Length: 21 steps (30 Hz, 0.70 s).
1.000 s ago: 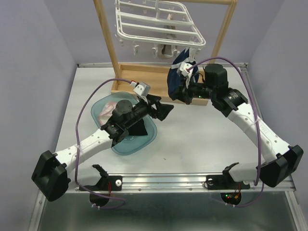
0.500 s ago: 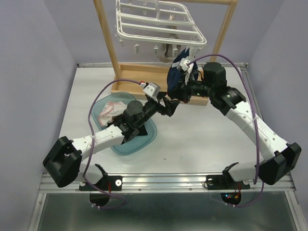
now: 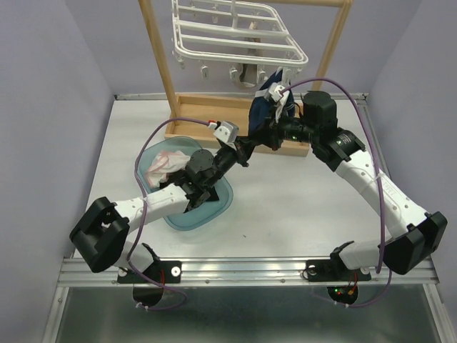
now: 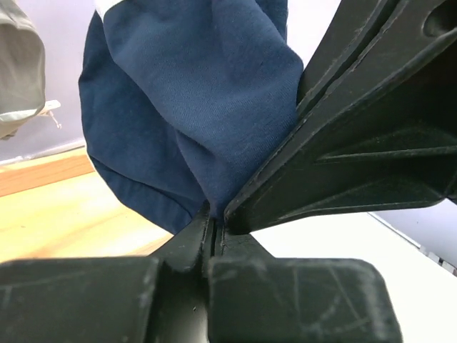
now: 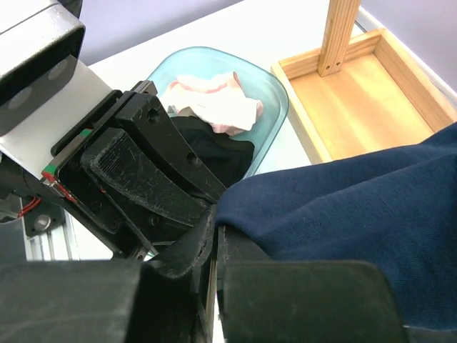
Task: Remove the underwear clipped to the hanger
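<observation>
my left gripper (image 3: 245,148) just snapped shut on the hem of the soft navy blue cloth underwear (image 3: 261,113), right gripper (image 3: 271,133) clamped on it just beside. it hangs above both, still clipped under the white plastic barred hanger (image 3: 235,57). i'd tug next.

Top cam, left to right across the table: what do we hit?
left arm's base → pale pink garment → left gripper → navy underwear → right arm's base. Hanger, tub and right gripper overlap these, so they are left out.
</observation>
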Available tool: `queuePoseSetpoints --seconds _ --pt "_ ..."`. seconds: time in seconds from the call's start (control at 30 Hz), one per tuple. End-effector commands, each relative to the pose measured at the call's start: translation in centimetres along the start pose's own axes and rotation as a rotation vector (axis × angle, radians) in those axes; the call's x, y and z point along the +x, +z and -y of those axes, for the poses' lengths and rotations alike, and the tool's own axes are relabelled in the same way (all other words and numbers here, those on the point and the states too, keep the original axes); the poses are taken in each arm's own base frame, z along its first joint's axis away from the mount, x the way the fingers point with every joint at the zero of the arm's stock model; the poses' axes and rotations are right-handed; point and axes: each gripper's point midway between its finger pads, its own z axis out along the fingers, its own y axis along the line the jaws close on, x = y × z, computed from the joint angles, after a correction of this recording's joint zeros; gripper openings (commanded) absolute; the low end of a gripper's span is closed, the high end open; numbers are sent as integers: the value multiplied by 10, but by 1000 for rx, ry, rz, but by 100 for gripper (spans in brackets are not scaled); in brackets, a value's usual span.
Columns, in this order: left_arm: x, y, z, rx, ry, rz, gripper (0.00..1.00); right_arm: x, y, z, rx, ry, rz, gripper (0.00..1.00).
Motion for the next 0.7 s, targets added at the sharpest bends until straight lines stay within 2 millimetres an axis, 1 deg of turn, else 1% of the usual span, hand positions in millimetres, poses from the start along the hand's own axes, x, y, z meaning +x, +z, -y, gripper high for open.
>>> queuePoseSetpoints --seconds 0.0,0.03,0.07,0.1,0.13,0.17,0.2,0.23,0.27,0.3,0.33,0.37,0.4,0.43,0.47,0.5,0.53,0.6,0.63,0.67 --pt "-51 6 8 16 5 165 0 -27 -9 -10 -12 -31 67 8" --pt "-49 3 4 3 6 164 0 -27 -11 -8 8 -41 67 22" --pt "-53 -1 2 -6 -2 177 0 -26 -16 -8 23 -69 70 28" --pt "-52 -3 -2 -20 -11 178 0 -26 -20 -7 38 -91 72 34" --pt "-46 -7 -7 -29 -23 166 0 -25 -24 -7 52 -112 67 43" --pt "-51 -11 -15 -42 -56 184 0 -23 -34 -4 91 -160 67 47" --pt "-51 -14 -18 -36 -68 186 0 -22 -38 -2 114 -177 64 50" --pt "-43 -18 -23 -40 -80 172 0 -16 -44 6 154 -183 47 55" --pt "-46 -20 -31 -46 -107 179 0 -15 -54 7 177 -211 48 57" --pt "-44 -22 -37 -57 -119 178 0 -12 -58 9 190 -220 42 59" --pt "-38 -23 -36 -34 -127 158 0 -8 -64 10 201 -226 31 63" --pt "-39 -24 -44 -41 -130 162 0 -6 -70 15 222 -240 25 66" --pt "-38 -24 -43 -26 -136 157 0 -5 -74 16 231 -246 24 67" --pt "-36 -25 -45 -25 -148 151 0 -3 -84 19 253 -245 22 71" --pt "-35 -25 -46 -21 -152 152 0 -4 -88 21 267 -245 23 71" --pt "-36 -26 -48 -14 -153 151 0 -7 -94 24 289 -242 32 71" --pt "-35 -26 -48 -8 -159 147 0 -12 -104 33 334 -238 44 73" --pt "-35 -25 -48 1 -163 142 0 -18 -112 41 374 -209 60 79" --pt "-36 -25 -48 11 -163 141 0 -24 -116 46 393 -202 71 84" --pt "-35 -26 -48 13 -165 137 0 -27 -116 47 393 -185 79 87"
